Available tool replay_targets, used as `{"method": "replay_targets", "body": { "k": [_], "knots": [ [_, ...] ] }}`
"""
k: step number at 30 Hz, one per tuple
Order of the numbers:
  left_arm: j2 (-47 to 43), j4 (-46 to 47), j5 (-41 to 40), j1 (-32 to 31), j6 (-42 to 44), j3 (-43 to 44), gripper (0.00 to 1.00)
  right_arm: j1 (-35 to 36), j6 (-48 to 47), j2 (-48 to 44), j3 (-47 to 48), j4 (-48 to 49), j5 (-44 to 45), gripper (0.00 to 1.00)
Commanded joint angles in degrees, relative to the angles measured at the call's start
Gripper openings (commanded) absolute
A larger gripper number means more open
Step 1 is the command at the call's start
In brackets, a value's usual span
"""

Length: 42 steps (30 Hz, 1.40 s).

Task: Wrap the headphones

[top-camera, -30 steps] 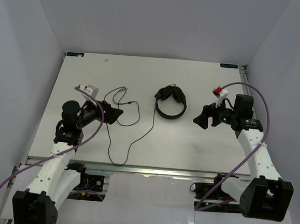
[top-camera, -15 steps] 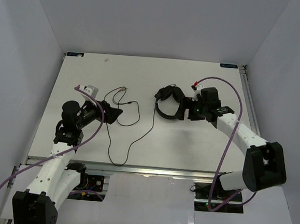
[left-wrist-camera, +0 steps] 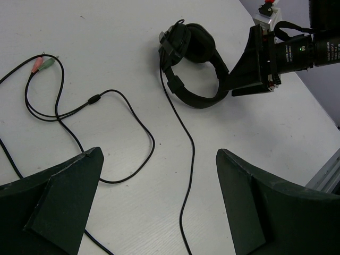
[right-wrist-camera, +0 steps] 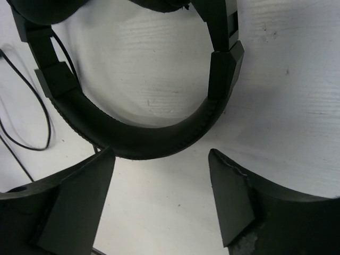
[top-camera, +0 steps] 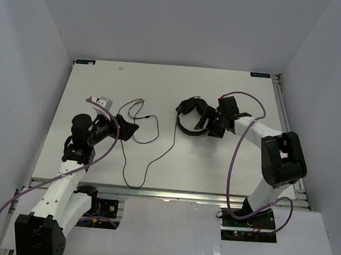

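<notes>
Right wrist | headphones (right-wrist-camera: 220, 69) partly cropped | right gripper (right-wrist-camera: 160, 158) parted at headband (right-wrist-camera: 143, 139) | left gripper (left-wrist-camera: 159, 154) parted

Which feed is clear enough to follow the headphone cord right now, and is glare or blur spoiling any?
Left wrist: sharp, evenly lit, the cord crisp against the white table. Top external: even light, soft shadows, cord thin but traceable; glare only on the glossy near ledge. Right wrist: very close, the headband fills the frame, little cord in view.

The left gripper (top-camera: 129, 128) hovers with jaws spread wide; the right arm (top-camera: 250, 130) stretches inward, its right gripper (top-camera: 209, 126) low (jaws likewise apart).
</notes>
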Motion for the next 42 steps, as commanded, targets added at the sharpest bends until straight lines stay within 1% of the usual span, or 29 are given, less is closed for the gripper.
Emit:
{"method": "replay_targets", "body": {
  "k": [1, 6, 10, 15, 17, 20, 22, 27, 33, 38, 42],
  "knots": [
    [-1.10, 0.01, 0.16, -0.25, 0.77, 1.81, 0.98, 1.25, 5.67, -0.95, -1.07, 2.80, 1.44, 0.74],
    [-1.13, 0.03, 0.29, -0.19, 0.93, 1.83, 0.98, 2.08, 6.33, 1.21, 0.12, 4.12, 3.82, 0.73],
    [-1.22, 0.01, 0.27, -0.19, 0.94, 1.75, 0.98, 2.15, 7.29, 3.38, 1.28, 4.68, 3.38, 0.71],
    [-1.27, -0.03, 0.28, -0.24, 1.03, 1.83, 0.98, 2.15, 6.95, 4.26, 0.89, 4.88, 4.53, 0.65],
    [-1.22, 0.01, 0.36, -0.28, 1.03, 1.92, 0.98, 2.15, 6.57, 4.17, 0.29, 4.88, 4.96, 0.62],
    [-1.25, 0.10, 0.49, -0.28, 0.98, 1.92, 0.98, 2.15, 6.05, 4.30, 0.14, 5.05, 5.85, 0.51],
    [-1.36, -0.02, 0.47, -0.22, 0.94, 1.89, 0.98, 2.15, 5.61, 4.34, 0.31, 5.11, 6.70, 0.46],
    [-2.13, -0.08, 0.37, -0.19, 1.03, 1.75, 0.98, 1.50, 3.71, 3.94, 0.94, 4.97, 8.39, 0.40],
    [-3.08, -0.08, 0.48, -0.28, 1.03, 1.74, 0.98, -0.28, -6.37, 3.64, 2.79, 3.79, 11.11, 0.38],
    [-3.84, -0.08, 0.79, -0.19, 1.03, 1.74, 0.98, -2.14, -18.80, 3.90, 5.49, 0.02, 12.47, 0.35],
    [-4.50, 0.01, 0.94, -0.28, 0.94, 1.66, 0.98, -3.22, -28.47, 4.73, 7.44, -2.79, 11.67, 0.33]
  ]
}}
